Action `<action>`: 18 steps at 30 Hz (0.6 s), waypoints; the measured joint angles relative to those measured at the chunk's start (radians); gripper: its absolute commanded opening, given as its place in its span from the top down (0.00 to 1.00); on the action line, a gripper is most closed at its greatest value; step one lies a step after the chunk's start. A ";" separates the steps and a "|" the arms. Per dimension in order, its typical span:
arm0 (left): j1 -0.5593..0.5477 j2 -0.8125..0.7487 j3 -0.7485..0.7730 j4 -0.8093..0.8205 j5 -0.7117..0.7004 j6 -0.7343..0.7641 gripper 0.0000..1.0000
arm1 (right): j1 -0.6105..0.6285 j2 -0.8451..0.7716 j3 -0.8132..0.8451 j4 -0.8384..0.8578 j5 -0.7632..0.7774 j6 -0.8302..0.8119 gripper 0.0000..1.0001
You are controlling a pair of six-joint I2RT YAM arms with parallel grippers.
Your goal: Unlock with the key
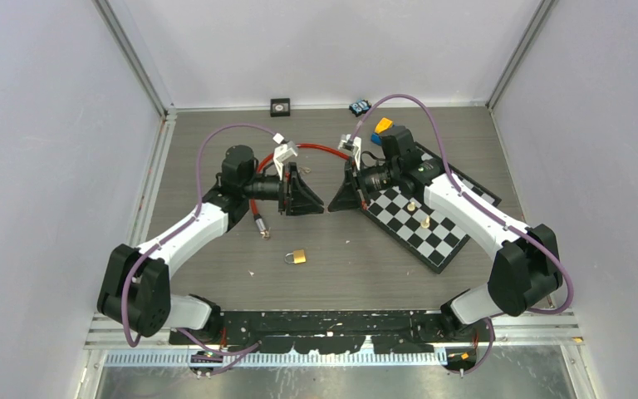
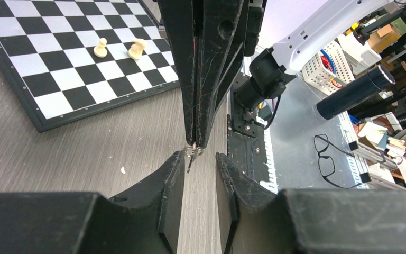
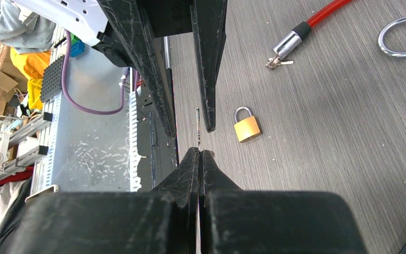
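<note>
Hovering tip to tip over the tabletop [image 1: 357, 266]: two pincers, key between them.
Right pincer [image 3: 200, 152] pressed together, pinching the key [image 3: 197, 124] at its very tips. Left pincer [image 2: 200, 155] spread, its fingers flanking the key; contact unclear. Brass padlock [image 3: 246, 127] lies on the tabletop below, apart from both. Red cable [image 3: 322, 13] with a metal end lies nearby. Chessboard [image 1: 432, 241] to the right carries two pale pieces [image 2: 101, 47].

Padlock [image 1: 297, 256] on table [image 1: 341, 270] ctr, chessboard [image 1: 419, 237] to R, cable [image 1: 322, 149] behind.

Padlock [image 3: 247, 128] glossy brass; table [image 3: 349, 159] matt grey wood-grain.
</note>
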 measured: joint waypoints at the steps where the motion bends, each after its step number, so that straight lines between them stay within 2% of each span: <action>1: 0.000 0.001 0.000 -0.006 0.000 0.001 0.74 | 0.000 0.000 0.000 0.000 0.000 0.000 0.99; 18: 0.000 0.005 0.002 -0.023 -0.010 0.009 0.88 | -0.001 0.000 -0.002 0.000 0.007 -0.001 0.99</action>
